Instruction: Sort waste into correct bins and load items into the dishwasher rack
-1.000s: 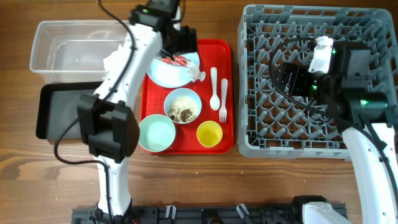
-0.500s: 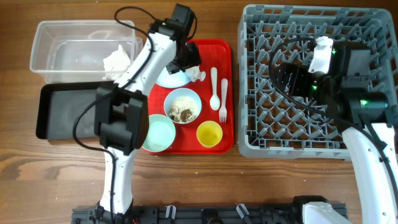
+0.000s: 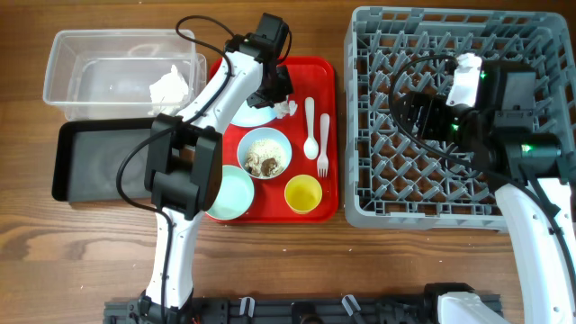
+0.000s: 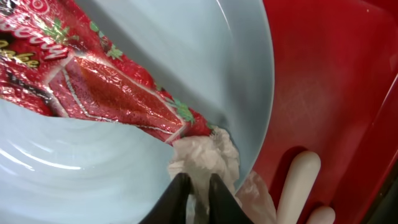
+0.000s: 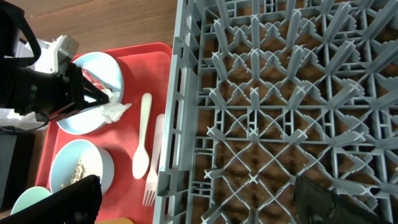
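Your left gripper [image 4: 200, 194] is pinched shut on the tissue [image 4: 208, 155] on the plate [image 4: 93, 180], upper centre; right gripper [image 5: 199, 202] gapes empty over the rack [image 3: 378, 54]. One wad [image 3: 169, 87] in the tub [image 3: 72, 54], dishes [image 3: 234, 196] unloaded

Left end effector [image 4: 198, 184] pinches crumpled tissue [image 4: 206, 152] beside the red wrapper [image 4: 106, 93] on the plate [image 4: 205, 56].

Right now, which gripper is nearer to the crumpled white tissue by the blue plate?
Left. The left gripper is shut on the crumpled white tissue at the rim of the plate; the right gripper hangs open above the dishwasher rack, far from it.
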